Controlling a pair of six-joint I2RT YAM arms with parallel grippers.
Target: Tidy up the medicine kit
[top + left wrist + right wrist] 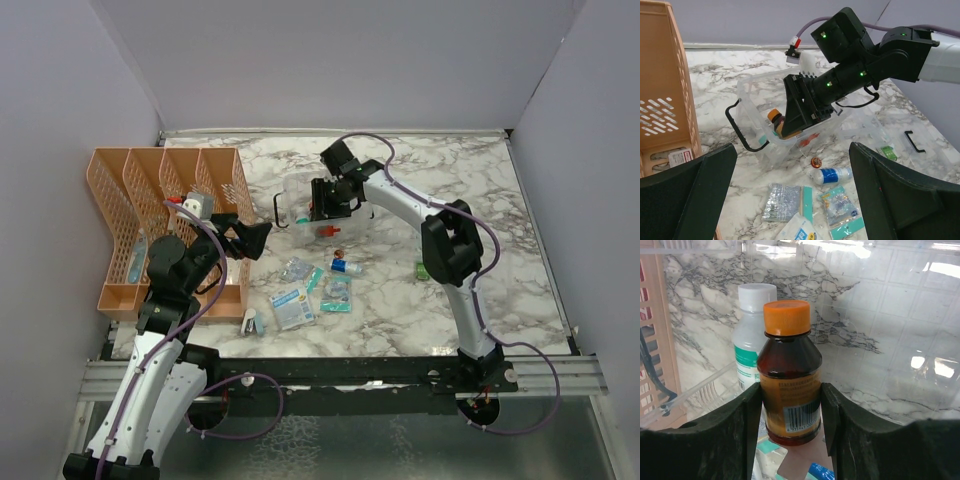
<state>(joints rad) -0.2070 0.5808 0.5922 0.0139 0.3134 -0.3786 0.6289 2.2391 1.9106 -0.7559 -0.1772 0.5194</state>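
The medicine kit (292, 192) is a clear box with a red cross mark and a black handle (740, 131), open at mid-table. My right gripper (330, 203) reaches into it, opening around a brown bottle with an orange cap (790, 370); the bottle also shows in the left wrist view (775, 120). A white bottle with a teal label (751, 330) lies just beside it in the kit. My left gripper (256, 238) is open and empty, left of the kit, above the loose packets.
On the marble in front of the kit lie a small white-and-blue bottle (832, 175), a small orange cap (816, 161), and several sachets (782, 201). A green packet (423, 270) lies right. An orange lattice organizer (165, 225) stands at the left edge.
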